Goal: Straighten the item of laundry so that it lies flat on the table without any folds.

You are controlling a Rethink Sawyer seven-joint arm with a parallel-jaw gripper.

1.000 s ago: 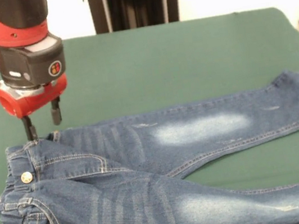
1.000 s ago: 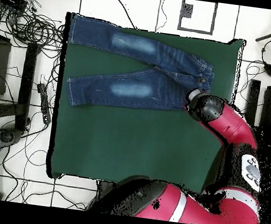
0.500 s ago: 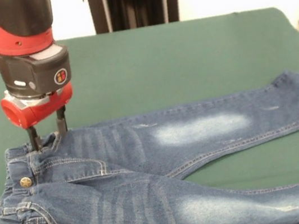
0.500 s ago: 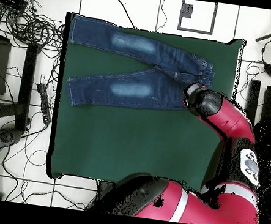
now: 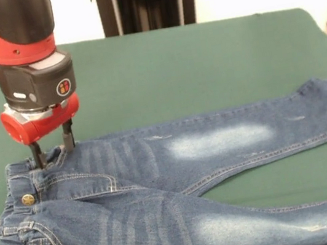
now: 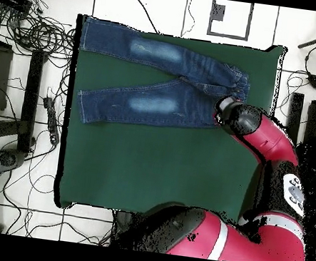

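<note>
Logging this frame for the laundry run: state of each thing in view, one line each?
jeans: spread on the table, legs apart, waistband end bunched and creased, not yet flat.
gripper: open, fingers down at the far corner of the waistband, straddling the denim edge.
table: green cloth, jeans lying along one edge.

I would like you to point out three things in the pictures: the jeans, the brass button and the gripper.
jeans (image 5: 216, 142), front view, on the faded patch of the far leg.
brass button (image 5: 28, 198), front view, on its face.
gripper (image 5: 53, 151), front view, midway between its two black fingertips at the waistband.
</note>
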